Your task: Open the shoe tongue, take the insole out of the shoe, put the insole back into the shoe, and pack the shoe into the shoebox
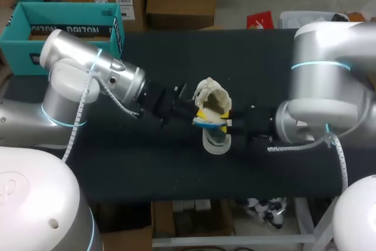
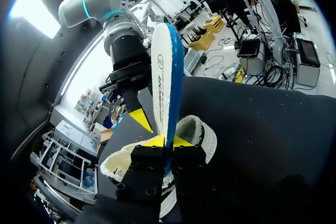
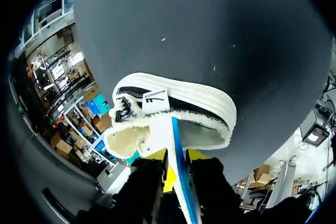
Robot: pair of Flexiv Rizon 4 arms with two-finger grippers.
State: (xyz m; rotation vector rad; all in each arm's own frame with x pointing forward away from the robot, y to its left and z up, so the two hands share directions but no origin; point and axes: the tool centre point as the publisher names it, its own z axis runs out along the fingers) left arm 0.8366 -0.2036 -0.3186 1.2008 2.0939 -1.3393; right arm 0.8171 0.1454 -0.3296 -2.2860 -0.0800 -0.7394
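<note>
1. On the black table (image 1: 282, 51), near its middle in the head view, lies a cream, fleece-lined shoe (image 1: 212, 99), with its fluffy part toward 12 o'clock and a pale oval part toward 6 o'clock
2. The white insole (image 1: 210, 120) with a blue edge sits just above the shoe, between the two grippers; most of it is outside the shoe
3. The left gripper (image 1: 198, 117) comes in from 9 o'clock of the shoe. In the left wrist view its yellow tips (image 2: 167, 141) are clenched on the lower end of the insole (image 2: 164, 72), which stands upright ahead of them over the shoe (image 2: 202, 129)
4. The right gripper (image 1: 230, 123) comes in from 3 o'clock. In the right wrist view its fingers (image 3: 177, 162) stand part open on both sides of the insole's thin blue edge (image 3: 178, 145), so it does not grasp the insole
5. Ahead of the right gripper the shoe (image 3: 210, 106) shows a black stripe, a white label and a woolly opening; the insole's far end reaches to that opening, and I cannot tell whether it is inside
6. The teal shoebox (image 1: 64, 30) stands open-topped at 10 o'clock of the shoe, well apart from it, beside the left arm; what it holds cannot be made out
</note>
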